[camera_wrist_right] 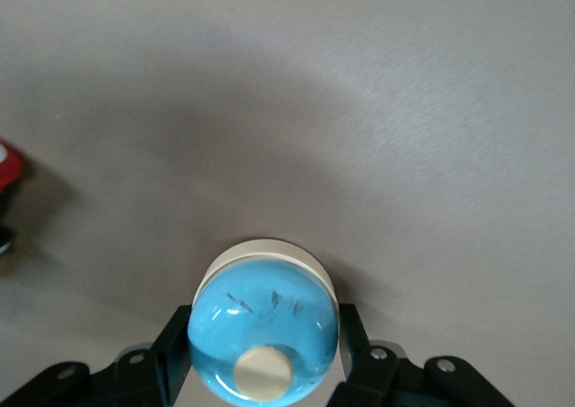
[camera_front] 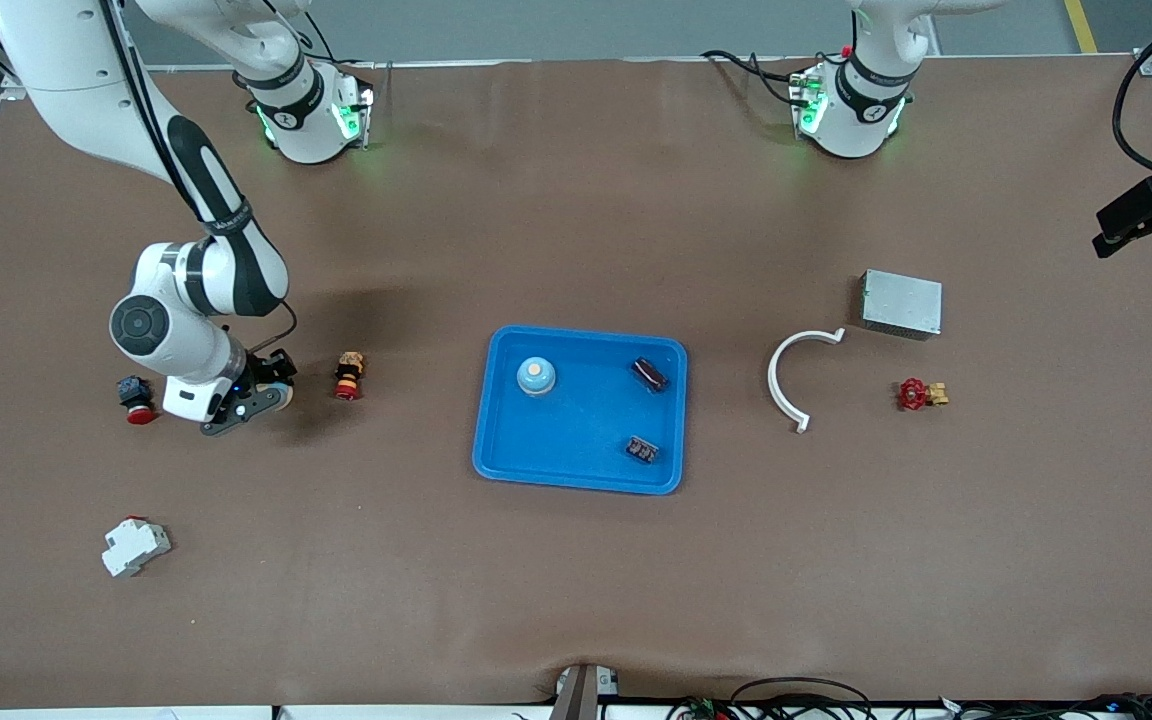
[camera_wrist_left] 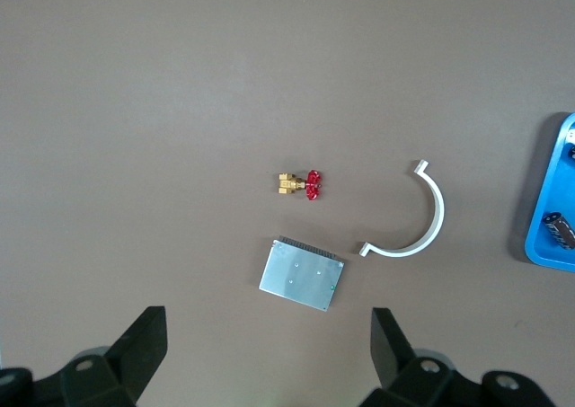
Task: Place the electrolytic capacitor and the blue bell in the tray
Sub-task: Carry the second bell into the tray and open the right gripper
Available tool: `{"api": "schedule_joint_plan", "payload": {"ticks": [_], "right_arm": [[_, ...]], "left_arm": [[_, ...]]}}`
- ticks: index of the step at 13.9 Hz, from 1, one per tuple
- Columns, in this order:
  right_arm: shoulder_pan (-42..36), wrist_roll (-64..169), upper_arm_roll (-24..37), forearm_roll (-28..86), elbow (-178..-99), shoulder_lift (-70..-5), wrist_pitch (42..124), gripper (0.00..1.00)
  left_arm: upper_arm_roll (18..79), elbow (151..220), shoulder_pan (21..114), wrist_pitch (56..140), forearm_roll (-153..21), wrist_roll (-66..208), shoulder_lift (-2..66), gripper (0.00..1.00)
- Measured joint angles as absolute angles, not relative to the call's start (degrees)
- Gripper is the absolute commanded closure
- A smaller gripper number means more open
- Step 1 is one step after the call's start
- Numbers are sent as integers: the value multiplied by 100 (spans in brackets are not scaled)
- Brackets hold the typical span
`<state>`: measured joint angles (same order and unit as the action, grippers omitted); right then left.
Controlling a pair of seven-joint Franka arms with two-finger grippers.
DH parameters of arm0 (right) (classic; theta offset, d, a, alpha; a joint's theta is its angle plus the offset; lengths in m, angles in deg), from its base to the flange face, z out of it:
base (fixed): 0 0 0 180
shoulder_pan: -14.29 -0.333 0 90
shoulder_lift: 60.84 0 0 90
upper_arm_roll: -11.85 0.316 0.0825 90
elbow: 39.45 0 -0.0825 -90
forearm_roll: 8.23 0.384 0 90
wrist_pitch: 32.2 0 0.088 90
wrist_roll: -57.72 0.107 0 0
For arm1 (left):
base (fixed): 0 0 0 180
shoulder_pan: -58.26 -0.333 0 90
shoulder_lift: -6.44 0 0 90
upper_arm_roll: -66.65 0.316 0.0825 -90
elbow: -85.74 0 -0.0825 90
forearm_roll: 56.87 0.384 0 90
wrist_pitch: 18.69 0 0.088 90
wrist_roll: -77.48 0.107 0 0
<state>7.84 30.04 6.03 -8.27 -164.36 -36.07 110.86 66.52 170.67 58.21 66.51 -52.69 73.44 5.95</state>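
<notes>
- white plastic breaker block [camera_front: 134, 546] lay nearest the front camera.
- right gripper [camera_front: 254, 402] clamped a blue domed bell [camera_wrist_right: 265, 331], well apart from the shallow bright-blue plastic tray [camera_front: 496, 440].
- tray held a second blue bell [camera_front: 536, 376] and a dark cylindrical capacitor [camera_front: 650, 373].
- left gripper [camera_wrist_left: 269, 358] waited, jaws wide.

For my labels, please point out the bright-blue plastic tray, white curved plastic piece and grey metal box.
Bright-blue plastic tray [camera_front: 576, 425]: front view, bare floor.
White curved plastic piece [camera_front: 772, 378]: front view, mid-arc.
Grey metal box [camera_front: 901, 302]: front view, top face.
</notes>
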Motion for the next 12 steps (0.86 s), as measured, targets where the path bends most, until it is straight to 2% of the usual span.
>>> {"api": "schedule_joint_plan", "payload": {"ticks": [3, 7, 12], "right_arm": [[558, 3521, 660, -821, -16067, -3915, 9979, 91], [-178, 4964, 700, -819, -15368, -4203, 8777, 91], [-1285, 7130, 729, -782, -14756, -4144, 8636, 91]], "left_arm": [[6651, 17083, 5831, 6651, -5323, 7344, 578, 0], [6651, 17106, 5830, 6616, -5329, 7344, 566, 0], [6651, 17112, 5830, 6540, -5330, 7344, 524, 0]]}}
